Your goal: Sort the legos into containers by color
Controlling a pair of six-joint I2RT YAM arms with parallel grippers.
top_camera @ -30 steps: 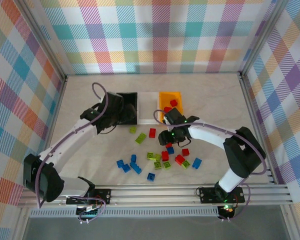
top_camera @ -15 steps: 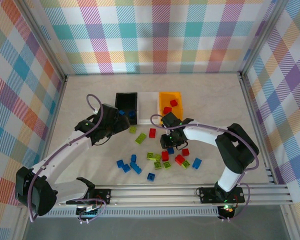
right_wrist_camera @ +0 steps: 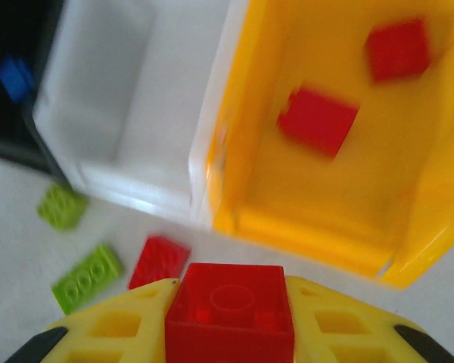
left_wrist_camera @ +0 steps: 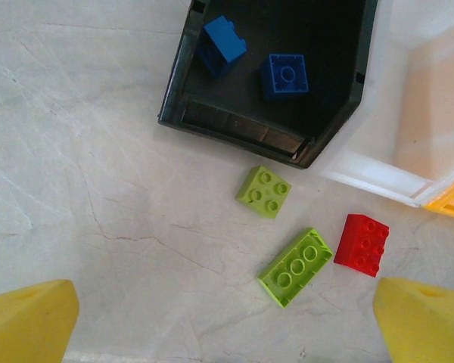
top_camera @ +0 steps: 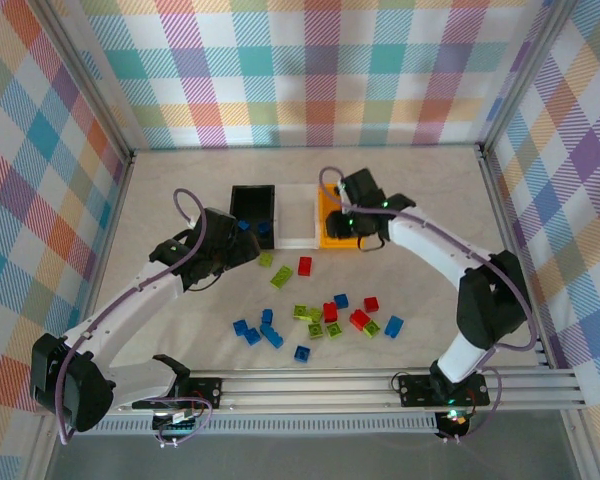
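Note:
My right gripper (right_wrist_camera: 231,311) is shut on a red lego (right_wrist_camera: 231,299) and hangs just off the front edge of the orange container (right_wrist_camera: 318,223), which holds two red legos (right_wrist_camera: 318,121). In the top view that gripper (top_camera: 342,222) is at the orange container (top_camera: 330,195). My left gripper (left_wrist_camera: 227,325) is open over bare table in front of the black container (left_wrist_camera: 234,128), which holds two blue legos (left_wrist_camera: 286,76). Two lime legos (left_wrist_camera: 296,266) and a red one (left_wrist_camera: 362,243) lie just ahead of it. The white container (top_camera: 296,215) stands between the other two.
A loose pile of blue (top_camera: 255,330), lime (top_camera: 315,315) and red legos (top_camera: 360,318) lies on the near half of the table. Aluminium rails and checked walls bound the table on all sides.
My right gripper closed on a red lego in the pile, lifted it and carried it back to the orange container. My left arm drew back from the black container, then held still.

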